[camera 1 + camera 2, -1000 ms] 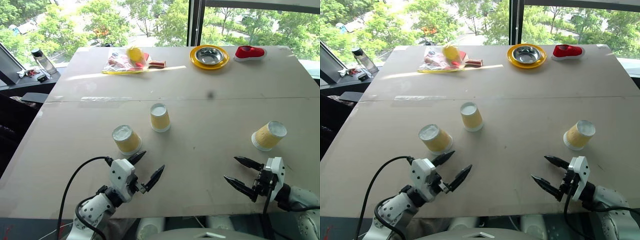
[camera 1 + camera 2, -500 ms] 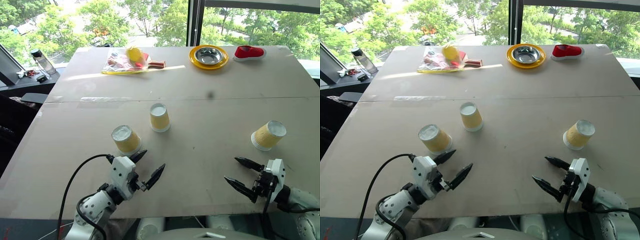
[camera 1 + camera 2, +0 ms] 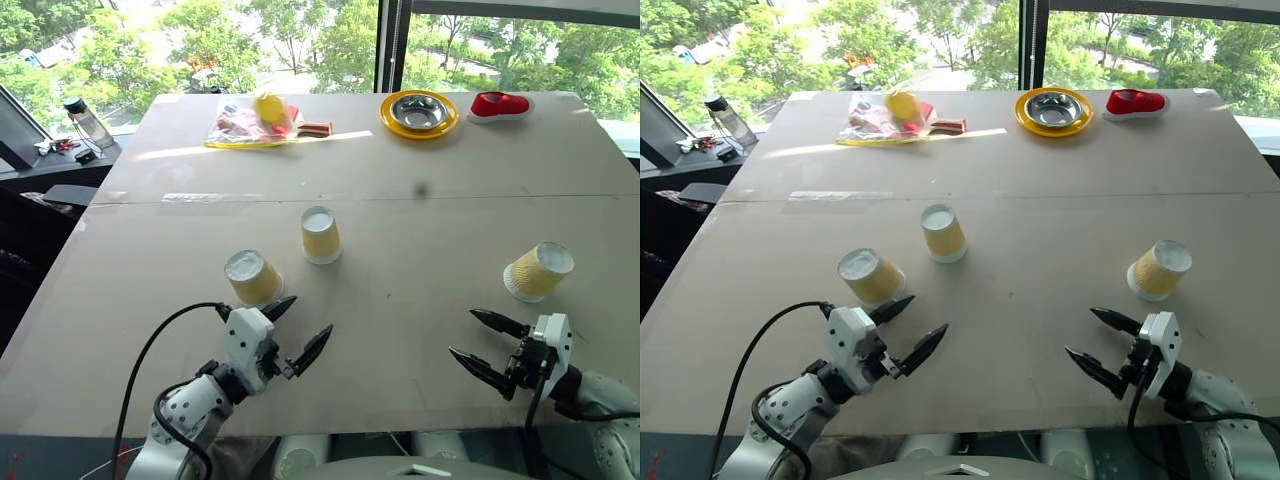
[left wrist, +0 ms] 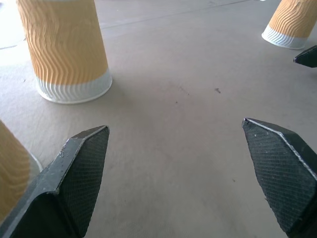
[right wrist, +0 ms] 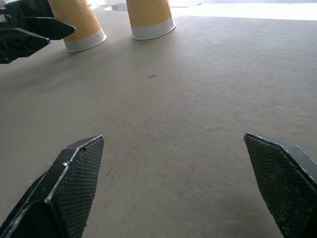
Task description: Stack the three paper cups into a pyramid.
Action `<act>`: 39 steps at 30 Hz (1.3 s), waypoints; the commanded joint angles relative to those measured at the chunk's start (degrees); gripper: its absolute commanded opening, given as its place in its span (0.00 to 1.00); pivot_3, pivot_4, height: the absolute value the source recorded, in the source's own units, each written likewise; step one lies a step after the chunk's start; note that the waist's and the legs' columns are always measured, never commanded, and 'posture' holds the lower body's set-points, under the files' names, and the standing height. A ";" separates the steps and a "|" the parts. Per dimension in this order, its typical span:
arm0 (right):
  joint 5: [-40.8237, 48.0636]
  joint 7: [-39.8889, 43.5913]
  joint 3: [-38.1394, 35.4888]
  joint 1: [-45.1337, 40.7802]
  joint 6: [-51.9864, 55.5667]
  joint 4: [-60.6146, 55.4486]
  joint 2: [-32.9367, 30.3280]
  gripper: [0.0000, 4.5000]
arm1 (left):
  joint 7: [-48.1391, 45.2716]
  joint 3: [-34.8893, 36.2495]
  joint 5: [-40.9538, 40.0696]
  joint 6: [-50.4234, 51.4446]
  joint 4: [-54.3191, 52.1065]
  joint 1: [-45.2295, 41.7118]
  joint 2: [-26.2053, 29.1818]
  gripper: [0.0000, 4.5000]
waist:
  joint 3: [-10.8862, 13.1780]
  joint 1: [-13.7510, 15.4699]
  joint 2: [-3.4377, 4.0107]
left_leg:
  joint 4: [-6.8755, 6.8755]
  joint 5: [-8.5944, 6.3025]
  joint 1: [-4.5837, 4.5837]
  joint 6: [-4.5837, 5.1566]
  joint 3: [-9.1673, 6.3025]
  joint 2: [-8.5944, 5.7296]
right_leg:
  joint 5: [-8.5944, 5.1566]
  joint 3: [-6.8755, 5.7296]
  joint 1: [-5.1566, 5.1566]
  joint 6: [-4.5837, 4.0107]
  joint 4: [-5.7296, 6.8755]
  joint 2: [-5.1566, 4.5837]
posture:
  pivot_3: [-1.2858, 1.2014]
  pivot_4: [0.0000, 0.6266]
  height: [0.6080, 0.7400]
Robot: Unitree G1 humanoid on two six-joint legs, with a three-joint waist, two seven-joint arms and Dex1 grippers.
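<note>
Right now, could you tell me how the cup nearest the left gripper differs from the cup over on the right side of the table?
The left cup stands just beyond the open left gripper, one fingertip almost at its rim; the right cup stands apart from the open right gripper. The left cup has the middle cup close by; the right cup stands alone. Both are upside down, yellow-tan and ribbed, and unstacked.

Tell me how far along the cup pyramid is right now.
Nothing is stacked: the left cup, middle cup and right cup stand apart, upside down on the table. Left gripper is open beside the left cup; right gripper is open, empty. All grouping and stacking remains.
</note>
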 commanded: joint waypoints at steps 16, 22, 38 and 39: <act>-3.00 -31.64 -14.28 3.25 1.64 -13.63 11.12 1.00 | -9.61 -2.04 -24.58 26.22 -8.73 -33.52 11.91 0.98 | -0.01 -1.59 0.07 | 0.01 0.01 0.13 -0.01 0.07 -0.09 | 0.00 0.18 -0.01 0.03 0.20 0.19 | 0.52 0.24 1.00; -4.83 -34.93 -13.21 -3.99 4.57 -9.76 10.46 1.00 | -10.91 -0.50 -27.24 28.65 -8.70 -36.48 14.39 0.98 | 0.01 -1.51 0.08 | 0.02 0.01 0.09 -0.01 0.03 -0.08 | 0.01 0.17 -0.05 0.03 0.19 0.27 | 0.52 0.24 1.00; -3.69 -31.90 -12.39 -12.92 4.49 -1.35 9.86 1.00 | -9.98 1.25 -27.76 28.29 -9.84 -35.65 14.80 0.98 | 0.04 -1.48 0.09 | 0.01 0.01 0.02 -0.01 0.04 -0.07 | 0.00 0.19 -0.12 0.04 0.16 0.29 | 0.52 0.24 1.00; -3.78 -31.71 -12.34 -13.08 4.15 -1.28 9.88 1.00 | -9.88 1.28 -27.78 28.23 -10.08 -35.36 14.73 0.98 | 0.04 -1.50 0.09 | 0.01 0.01 0.02 -0.01 0.05 -0.07 | 0.00 0.21 -0.12 0.04 0.16 0.29 | 0.52 0.24 1.00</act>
